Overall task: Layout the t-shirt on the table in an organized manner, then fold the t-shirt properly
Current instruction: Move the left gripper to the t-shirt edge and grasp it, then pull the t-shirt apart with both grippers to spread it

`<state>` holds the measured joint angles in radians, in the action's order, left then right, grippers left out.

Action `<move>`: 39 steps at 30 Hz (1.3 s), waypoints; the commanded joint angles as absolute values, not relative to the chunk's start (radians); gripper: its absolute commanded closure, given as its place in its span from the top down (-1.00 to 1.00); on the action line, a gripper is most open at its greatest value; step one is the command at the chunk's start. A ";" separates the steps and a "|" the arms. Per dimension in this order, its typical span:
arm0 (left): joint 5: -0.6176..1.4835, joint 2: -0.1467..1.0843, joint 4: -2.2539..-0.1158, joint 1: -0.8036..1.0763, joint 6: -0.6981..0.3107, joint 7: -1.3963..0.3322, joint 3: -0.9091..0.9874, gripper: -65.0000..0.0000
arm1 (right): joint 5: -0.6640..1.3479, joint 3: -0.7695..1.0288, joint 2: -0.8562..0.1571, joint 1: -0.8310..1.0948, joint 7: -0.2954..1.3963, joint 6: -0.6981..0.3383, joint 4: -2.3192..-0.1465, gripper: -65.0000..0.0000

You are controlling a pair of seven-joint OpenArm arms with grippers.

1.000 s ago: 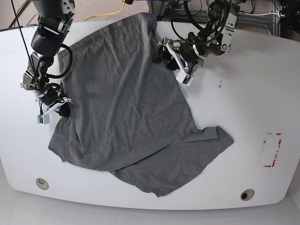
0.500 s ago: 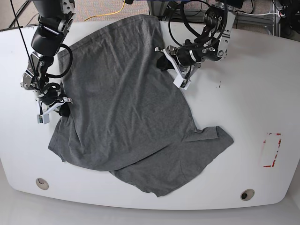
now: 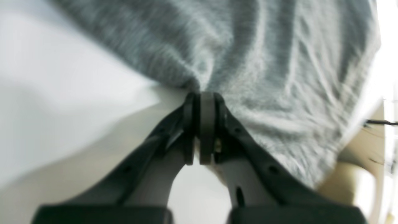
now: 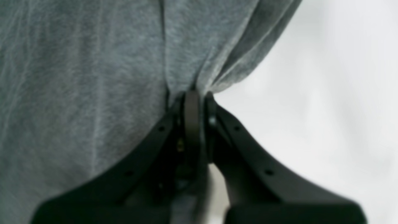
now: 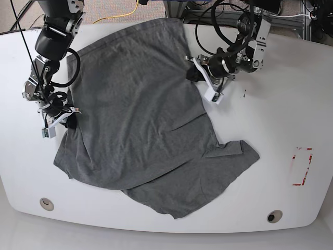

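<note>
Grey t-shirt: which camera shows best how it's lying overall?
The base view: it shows the whole heather-grey knit t-shirt spread crookedly on the glossy white table. The wrist views show only blurred fabric bunched where the left gripper and right gripper pinch its edges.

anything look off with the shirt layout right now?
Yes. The t-shirt lies askew on the table, not flat: its near part is doubled under, a sleeve sticks out, and the far corner reaches the table's back edge. Both the left gripper and the right gripper pinch its edges.
</note>
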<state>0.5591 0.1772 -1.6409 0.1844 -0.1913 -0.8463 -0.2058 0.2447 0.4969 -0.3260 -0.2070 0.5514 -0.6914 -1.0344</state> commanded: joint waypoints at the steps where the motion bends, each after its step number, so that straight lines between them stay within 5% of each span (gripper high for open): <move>1: 0.533 0.217 -1.672 0.174 -0.200 -0.858 -0.179 -1.00 | 0.260 0.499 -0.326 -0.209 0.555 -0.698 -1.118 -1.00; 22: 0.527 0.467 -1.687 0.183 -0.418 -0.912 0.108 -1.00 | 0.255 0.499 -0.239 -0.010 0.716 -0.698 -1.443 -1.00; 33: 0.527 0.599 -1.685 0.174 -0.429 -0.912 0.120 -1.00 | 0.254 0.499 -0.104 0.162 0.819 -0.698 -1.695 -0.99; 36: 0.530 0.621 -1.687 0.174 -0.429 -0.912 0.119 -1.00 | 0.254 0.499 -0.073 0.202 0.842 -0.698 -1.750 -0.86; 39: 0.529 0.631 -1.692 0.174 -0.429 -0.912 0.119 -1.00 | 0.252 0.499 -0.047 0.237 0.852 -0.698 -1.805 -0.48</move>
